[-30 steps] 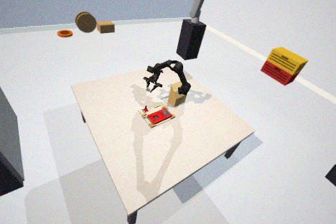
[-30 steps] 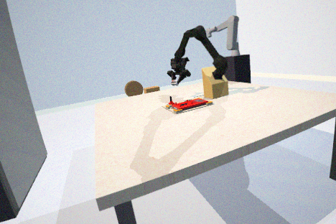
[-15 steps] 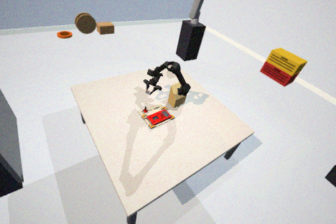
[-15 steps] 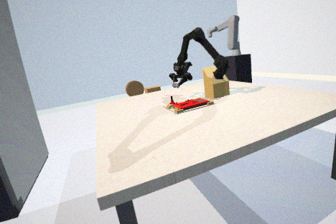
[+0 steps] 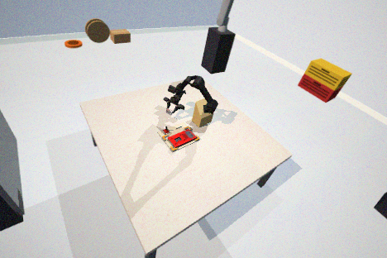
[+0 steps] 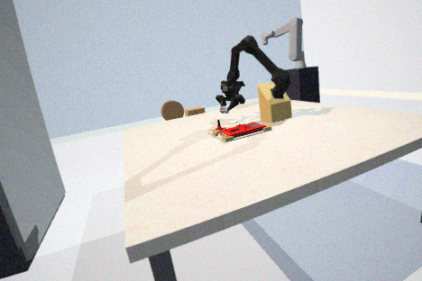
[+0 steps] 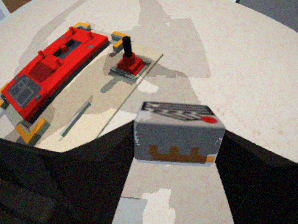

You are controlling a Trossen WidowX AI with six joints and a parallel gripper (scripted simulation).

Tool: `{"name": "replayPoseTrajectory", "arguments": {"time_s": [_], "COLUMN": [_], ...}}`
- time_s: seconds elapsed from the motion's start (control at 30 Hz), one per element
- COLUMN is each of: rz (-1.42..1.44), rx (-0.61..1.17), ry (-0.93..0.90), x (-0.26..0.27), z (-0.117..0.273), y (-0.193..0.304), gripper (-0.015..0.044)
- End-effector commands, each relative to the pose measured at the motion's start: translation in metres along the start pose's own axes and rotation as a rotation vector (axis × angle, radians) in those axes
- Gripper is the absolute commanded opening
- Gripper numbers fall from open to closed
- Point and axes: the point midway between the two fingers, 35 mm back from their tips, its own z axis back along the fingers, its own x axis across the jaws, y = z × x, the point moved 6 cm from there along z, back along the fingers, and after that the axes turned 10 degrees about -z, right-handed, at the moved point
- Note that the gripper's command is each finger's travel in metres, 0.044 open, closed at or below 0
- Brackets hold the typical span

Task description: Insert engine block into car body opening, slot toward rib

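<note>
My gripper (image 5: 170,110) (image 6: 225,107) (image 7: 174,128) is shut on the engine block (image 5: 169,112) (image 6: 224,110) (image 7: 170,137), a grey block with a striped top, a red dot and a brown-orange toothed mark on the side facing the wrist camera. It is held in the air, off the car body and beyond one of its long sides. The red car body (image 5: 183,137) (image 6: 245,131) (image 7: 93,42) lies on a pale base plate (image 7: 82,107) on the table. Its dark opening (image 5: 178,139) (image 7: 67,48) is uncovered. The rib and the block's slot cannot be made out.
A small red piece with a black upright stick (image 5: 166,130) (image 6: 219,125) (image 7: 131,64) stands beside the car body. Yellow-orange corner brackets (image 7: 34,131) surround the body. A tan block (image 5: 202,116) (image 6: 275,111) stands beside the arm's base.
</note>
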Motion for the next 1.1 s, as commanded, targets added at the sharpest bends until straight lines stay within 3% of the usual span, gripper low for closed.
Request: {"name": "replayPoseTrajectory", "arguments": {"time_s": [0.0,1.07], "rz": [-0.015,-0.016], "rx": [-0.003,-0.005], "ry": [-0.005,-0.008], "x": [0.001,-0.004], "z": [-0.005,-0.039], "y": [0.007,0.046], "gripper": [0.0,0.0]}}
